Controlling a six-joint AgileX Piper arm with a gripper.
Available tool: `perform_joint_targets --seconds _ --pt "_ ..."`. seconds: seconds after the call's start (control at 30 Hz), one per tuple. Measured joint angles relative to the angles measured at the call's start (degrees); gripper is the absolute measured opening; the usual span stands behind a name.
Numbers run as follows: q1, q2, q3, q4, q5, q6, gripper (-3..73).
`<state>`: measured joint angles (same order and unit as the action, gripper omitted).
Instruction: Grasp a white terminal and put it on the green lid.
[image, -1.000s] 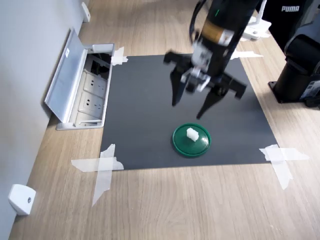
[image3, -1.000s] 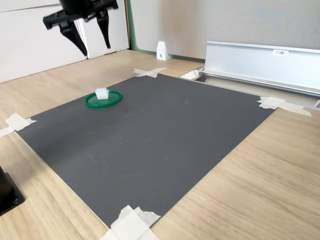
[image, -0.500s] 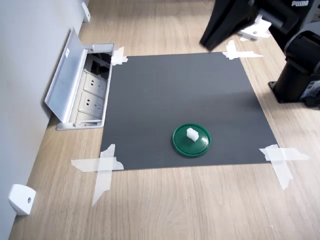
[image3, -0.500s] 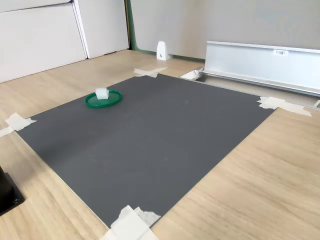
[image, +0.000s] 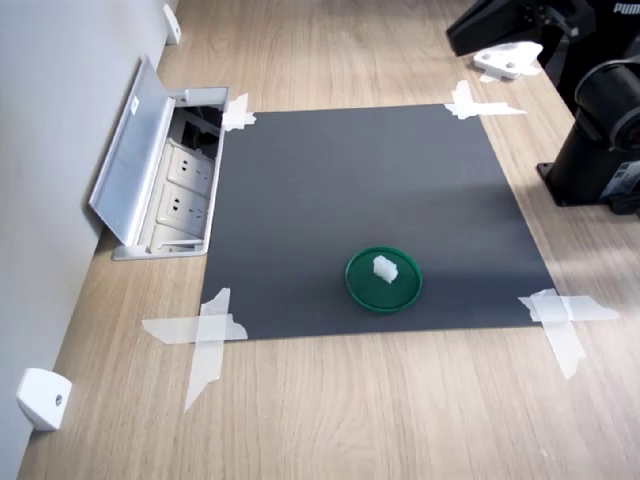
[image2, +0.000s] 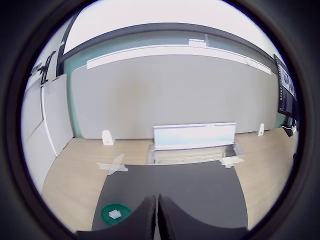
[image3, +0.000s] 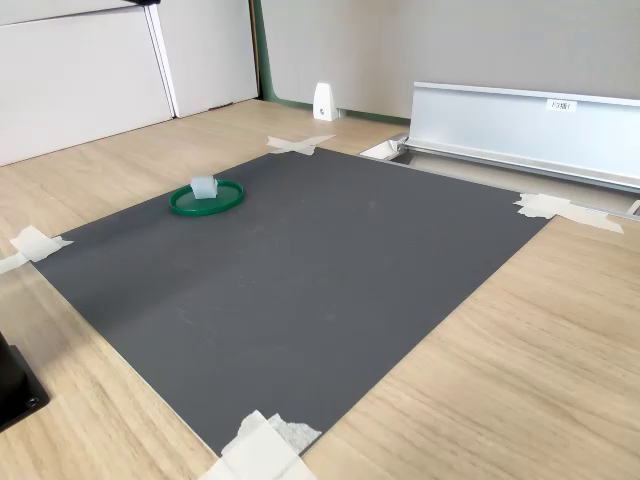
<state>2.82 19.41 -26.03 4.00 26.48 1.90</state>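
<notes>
Tool (image2: 157, 220) tips meet, empty; arm mostly cut off.

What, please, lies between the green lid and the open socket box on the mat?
Nothing: in the first exterior view only bare mat separates the lid, which carries the terminal, from the socket box.

Light was even and soft in both exterior views, with no hard shadows on the dark mat (image: 360, 190). The green lid (image: 383, 280) carried a faint sheen. The wrist view was a fisheye circle ringed in black, walls bowing toward its edge; the closed gripper (image2: 157, 220) fingers sat dark and blurred, with the scene beyond the jaws sharp and brightly lit.
</notes>
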Motion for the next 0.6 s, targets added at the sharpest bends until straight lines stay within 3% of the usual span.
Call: perform_joint_targets --seconds 0.27,0.6 --pt "-6.9 -15.1 8.6 0.2 0.2 0.0 -0.5" --pt "-7.6 -20.0 15.3 1.0 0.5 0.0 -0.5"
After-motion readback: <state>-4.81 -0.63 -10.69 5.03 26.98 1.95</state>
